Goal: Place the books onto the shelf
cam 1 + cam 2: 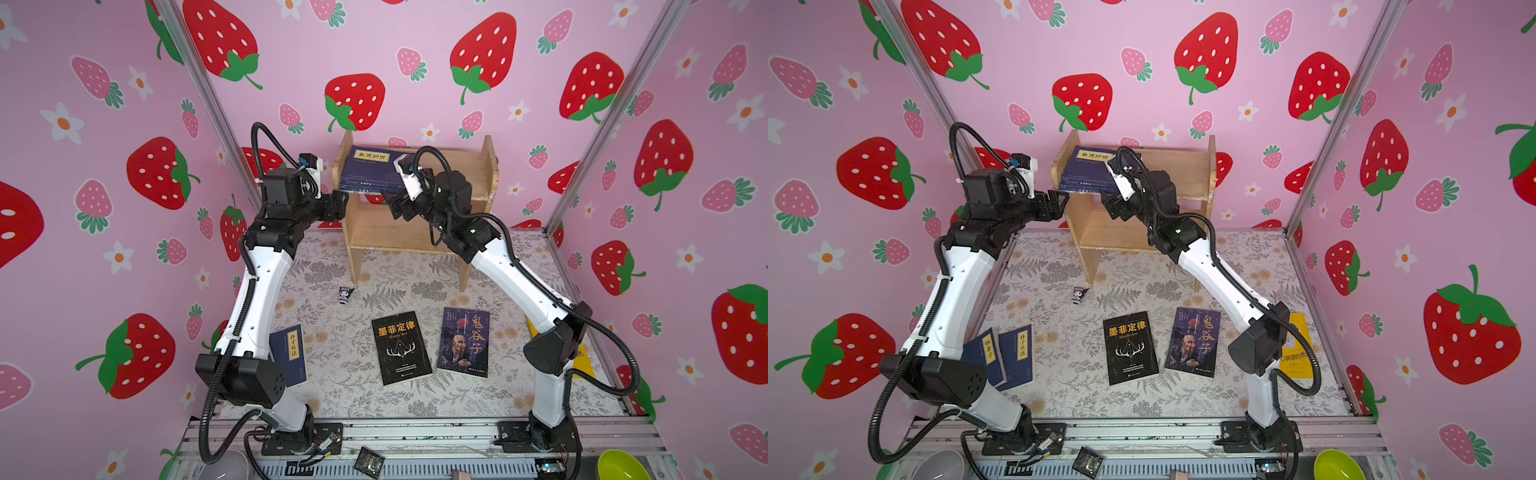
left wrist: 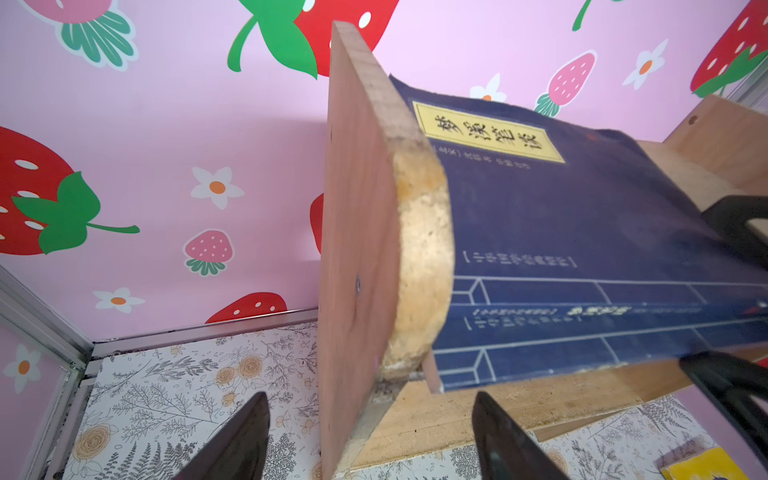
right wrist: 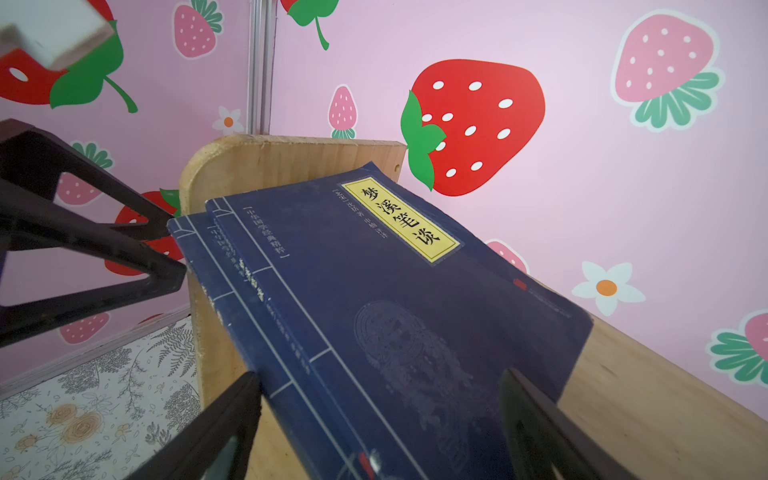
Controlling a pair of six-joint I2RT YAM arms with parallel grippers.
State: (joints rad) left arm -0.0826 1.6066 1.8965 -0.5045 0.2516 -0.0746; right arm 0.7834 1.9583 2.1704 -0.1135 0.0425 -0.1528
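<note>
Now, both top views: arms bent upward to the shelf top tier, left gripper and right gripper flanking the navy books stacked flat there against the side panel | left wrist: jaws apart, straddling the side panel, clear of it | right wrist: jaws wide apart over the books' near edge

Bright, even light is cast (soft shadows only); edges are bowed in both top views, the near shelf blurred.
</note>
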